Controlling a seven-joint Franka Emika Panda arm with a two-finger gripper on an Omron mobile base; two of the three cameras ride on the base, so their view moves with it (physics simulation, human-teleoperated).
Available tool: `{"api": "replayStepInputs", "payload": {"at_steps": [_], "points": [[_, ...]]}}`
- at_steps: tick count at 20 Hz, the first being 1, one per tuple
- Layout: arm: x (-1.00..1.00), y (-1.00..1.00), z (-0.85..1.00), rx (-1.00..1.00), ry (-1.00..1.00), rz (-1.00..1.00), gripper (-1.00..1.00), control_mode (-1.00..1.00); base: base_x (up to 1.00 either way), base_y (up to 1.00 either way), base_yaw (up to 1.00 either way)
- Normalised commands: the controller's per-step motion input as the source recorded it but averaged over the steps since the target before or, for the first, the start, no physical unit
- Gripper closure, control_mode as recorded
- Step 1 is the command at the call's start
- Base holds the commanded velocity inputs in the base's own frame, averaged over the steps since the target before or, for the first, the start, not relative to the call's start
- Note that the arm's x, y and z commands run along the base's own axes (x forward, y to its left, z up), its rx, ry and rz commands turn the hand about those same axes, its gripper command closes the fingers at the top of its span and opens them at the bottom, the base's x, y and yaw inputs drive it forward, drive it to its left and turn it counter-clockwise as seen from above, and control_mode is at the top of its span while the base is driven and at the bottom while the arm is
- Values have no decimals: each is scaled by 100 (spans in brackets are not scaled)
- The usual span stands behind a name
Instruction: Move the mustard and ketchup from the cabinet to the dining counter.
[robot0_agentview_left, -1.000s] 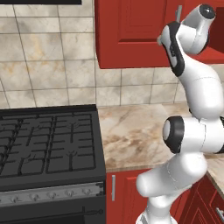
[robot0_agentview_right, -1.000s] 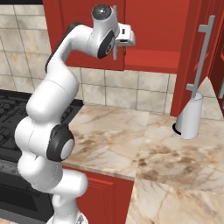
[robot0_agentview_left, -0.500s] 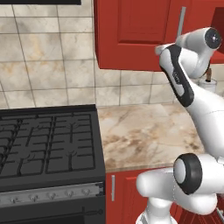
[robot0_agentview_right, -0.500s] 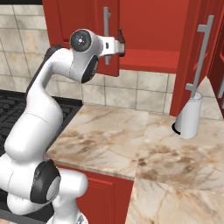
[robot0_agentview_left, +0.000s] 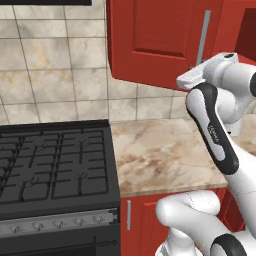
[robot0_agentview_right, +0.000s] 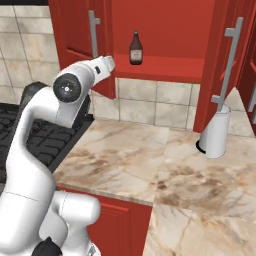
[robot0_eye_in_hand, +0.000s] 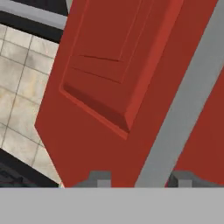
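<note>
The red cabinet (robot0_agentview_right: 165, 30) stands with both doors swung out. On its red shelf stands the ketchup (robot0_agentview_right: 135, 48), a dark bottle with a black cap. The mustard and the dining counter are out of view. My gripper (robot0_eye_in_hand: 140, 179) is at the left door (robot0_eye_in_hand: 109, 78), and that door's silver bar handle (robot0_eye_in_hand: 183, 100) runs down between the two fingertips (robot0_eye_in_hand: 99, 179). The jaws are open, with a gap between the left tip and the bar. From the right base view my hand (robot0_agentview_right: 103, 65) sits by the lower part of the left door's handle (robot0_agentview_right: 93, 35).
A black stove (robot0_agentview_left: 50, 170) lies to the left of the marbled worktop (robot0_agentview_right: 125, 160). A white cylinder (robot0_agentview_right: 216, 132) stands on the worktop under the open right door (robot0_agentview_right: 227, 65). Red base cupboards (robot0_agentview_left: 140, 215) lie below, a tiled wall behind.
The left door has swung further out with my hand on its handle, and the ketchup now shows on the shelf. The arm has dropped lower. My jaws have loosened from the bar.
</note>
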Motion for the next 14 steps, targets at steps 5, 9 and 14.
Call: {"api": "replayStepInputs", "payload": {"at_steps": [5,9,14], "points": [[-100,100,31,-32,0,11,100,-100,0,0,0],[-100,100,25,-35,0,9,100,-100,0,0,0],[-99,94,35,-25,3,5,-100,-100,0,0,0]]}}
